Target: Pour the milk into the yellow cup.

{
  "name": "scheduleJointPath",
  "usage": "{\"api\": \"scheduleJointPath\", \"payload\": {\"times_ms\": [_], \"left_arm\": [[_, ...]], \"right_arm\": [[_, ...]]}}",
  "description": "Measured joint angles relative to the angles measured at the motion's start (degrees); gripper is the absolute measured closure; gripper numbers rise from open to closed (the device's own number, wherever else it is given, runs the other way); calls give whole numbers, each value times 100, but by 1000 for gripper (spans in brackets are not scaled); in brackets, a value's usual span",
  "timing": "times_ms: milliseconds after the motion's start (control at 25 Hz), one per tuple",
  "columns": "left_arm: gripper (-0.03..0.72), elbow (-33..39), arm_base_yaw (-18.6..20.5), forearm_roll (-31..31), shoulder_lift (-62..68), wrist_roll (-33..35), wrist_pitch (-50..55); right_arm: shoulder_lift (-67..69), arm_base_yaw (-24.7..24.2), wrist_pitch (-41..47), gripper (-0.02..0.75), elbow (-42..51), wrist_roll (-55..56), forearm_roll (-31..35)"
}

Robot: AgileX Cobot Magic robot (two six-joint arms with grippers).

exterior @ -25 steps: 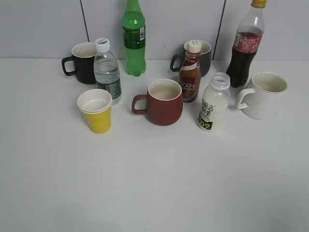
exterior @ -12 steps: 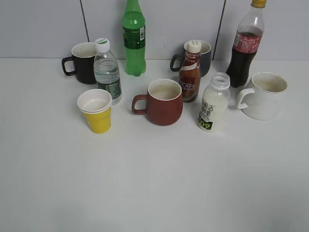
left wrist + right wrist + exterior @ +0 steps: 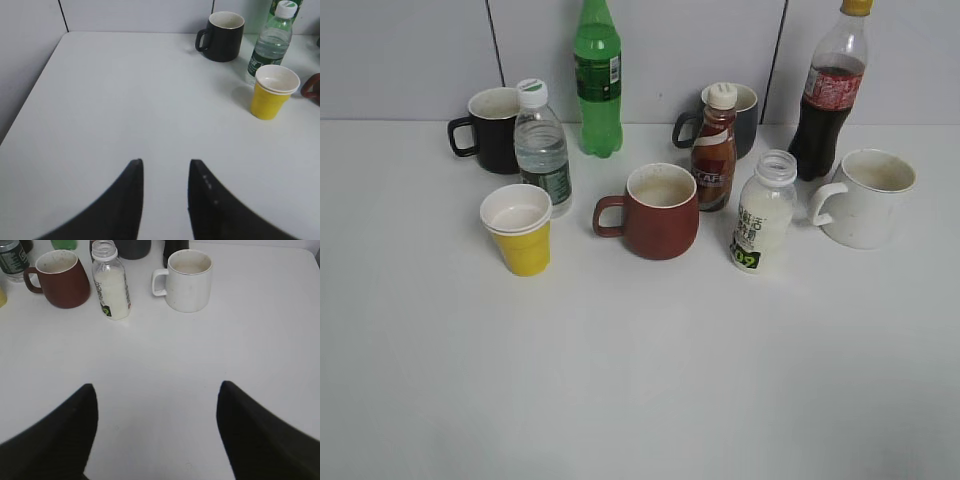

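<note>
**Jaws idle, scene static — pour not begun**

Jaws of the left gripper (image 3: pixel 165 172) stand a little apart with bare desk showing between them; jaws of the right gripper (image 3: pixel 157 405) are spread wide, empty. Neither arm enters the exterior view.

Change over the last second: none detected. Every bottle and mug in the exterior view sits where it sat in both earlier pictures. Reading: no approach has started, so the whole task remains.

Positions (clock face on the exterior view, dark red mug (image 3: pixel 660 212) as centre):
- the milk (image 3: pixel 762 212) at 3 o'clock, upright, neck open, just beside the brown coffee bottle (image 3: pixel 713 150), which sits at about 1 o'clock.
- the yellow cup (image 3: pixel 519 230) at 9 o'clock, upright, apart from the mug, water bottle (image 3: pixel 543 148) just behind it.
- white mug (image 3: pixel 865 197) further out at 3 o'clock, near the milk.

In the right wrist view the milk (image 3: pixel 111 282) lies at 11 o'clock from the gripper, between the red mug and the white mug (tight neighbours on both sides). In the left wrist view the yellow cup (image 3: pixel 272 92) lies at 2 o'clock.

Judgement: the right arm is better placed to take the milk; carrying it across means clearing the red mug. With no cap, any tilt in transit risks a spill.
</note>
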Motion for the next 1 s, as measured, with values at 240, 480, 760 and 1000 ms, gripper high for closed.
{"api": "scheduleJointPath", "payload": {"times_ms": [240, 480, 760, 1000], "left_arm": [[452, -51, 0, -154, 0, 0, -154], [452, -82, 0, -186, 362, 0, -1660], [447, 533, 0, -17, 2346, 0, -4799], [447, 573, 0, 82, 3995, 0, -6511]], "right_arm": [[133, 0, -176, 184, -82, 0, 10], [1022, 8, -1577, 184, -102, -29, 139], [2158, 626, -3782, 184, 273, -384, 388], [3689, 1303, -5131, 184, 286, -748, 404]]}}
